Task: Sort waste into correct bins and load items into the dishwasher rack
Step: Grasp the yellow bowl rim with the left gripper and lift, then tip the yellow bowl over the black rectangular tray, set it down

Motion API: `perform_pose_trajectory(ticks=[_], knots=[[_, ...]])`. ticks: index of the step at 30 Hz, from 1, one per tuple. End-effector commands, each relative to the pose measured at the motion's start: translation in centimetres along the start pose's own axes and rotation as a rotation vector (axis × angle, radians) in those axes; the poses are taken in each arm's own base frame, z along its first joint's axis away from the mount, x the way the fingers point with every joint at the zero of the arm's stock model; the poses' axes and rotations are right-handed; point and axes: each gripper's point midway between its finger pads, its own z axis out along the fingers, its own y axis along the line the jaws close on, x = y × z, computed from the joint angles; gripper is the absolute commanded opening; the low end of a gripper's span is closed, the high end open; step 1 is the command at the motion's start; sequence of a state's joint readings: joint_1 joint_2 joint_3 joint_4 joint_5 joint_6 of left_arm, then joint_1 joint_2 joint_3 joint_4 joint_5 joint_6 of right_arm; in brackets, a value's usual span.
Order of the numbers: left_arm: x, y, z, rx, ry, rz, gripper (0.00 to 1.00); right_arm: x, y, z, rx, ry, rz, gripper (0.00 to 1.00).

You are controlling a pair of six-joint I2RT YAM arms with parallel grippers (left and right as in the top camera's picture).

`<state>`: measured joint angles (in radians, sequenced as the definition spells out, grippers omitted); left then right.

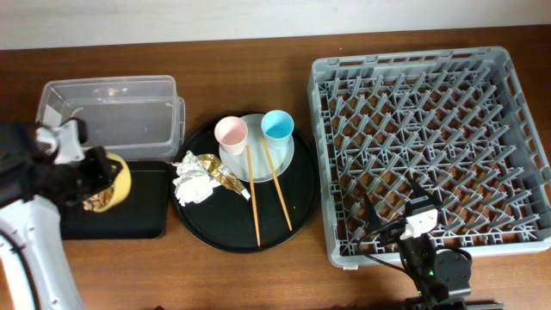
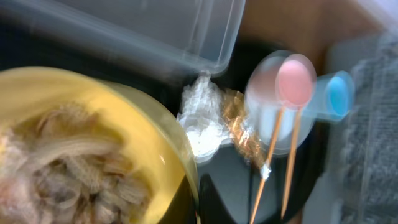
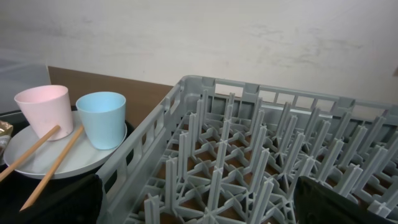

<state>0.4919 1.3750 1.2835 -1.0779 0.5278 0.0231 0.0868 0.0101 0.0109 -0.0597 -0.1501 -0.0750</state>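
At the left edge of the table, the left gripper point(image 1: 89, 176) holds the yellow bowl point(image 1: 120, 179) tipped on its side above the shallow black tray point(image 1: 142, 211). Its fingertips show at the bowl's rim, closed on it. The step in hand seems to be emptying the food scraps point(image 2: 68, 168) into this tray. To do it well, the bowl should tilt further, slowly, with its low lip over the middle of the tray and not over the clear tub point(image 1: 112, 116) just behind. The scraps look moist, stringy and clumped, so they will probably stick to the smooth glossy wall and need a small shake. The bowl is round and hard and may slip in a rim grip.

On the round black tray point(image 1: 297, 215) lie the soft crumpled napkin point(image 1: 193, 182), the shiny crinkled wrapper point(image 1: 222, 175) touching it, and the pale plate point(image 1: 269, 159). The plate carries the pink cup point(image 1: 231, 132) and the blue cup point(image 1: 277, 125), both matte and tapered. The thin wooden chopsticks point(image 1: 252, 198) reach from the plate down to the tray. The right gripper point(image 1: 398, 205) hovers, jaws wide and empty, over the near edge of the grey rack point(image 1: 516, 129), a stiff lattice of upright pegs.
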Motion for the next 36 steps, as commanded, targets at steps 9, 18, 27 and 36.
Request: perform_pose_trajectory(ticks=[9, 18, 27, 36], knots=[[0.4, 8.0, -0.5, 0.792, -0.442, -0.255, 0.0, 0.2, 0.1, 0.0, -0.002, 0.004, 0.005, 0.98], [-0.5, 9.7, -1.3, 0.832, -0.415, -0.421, 0.0, 0.2, 0.1, 0.0, -0.002, 0.004, 0.006, 0.98], [-1.0, 5.8, -0.3, 0.868, -0.348, -0.289, 0.0, 0.2, 0.1, 0.0, -0.002, 0.004, 0.006, 0.98], [4.5, 6.7, 5.9, 0.108, -0.058, -0.265, 0.02, 0.2, 0.1, 0.0, -0.002, 0.004, 0.006, 0.98]])
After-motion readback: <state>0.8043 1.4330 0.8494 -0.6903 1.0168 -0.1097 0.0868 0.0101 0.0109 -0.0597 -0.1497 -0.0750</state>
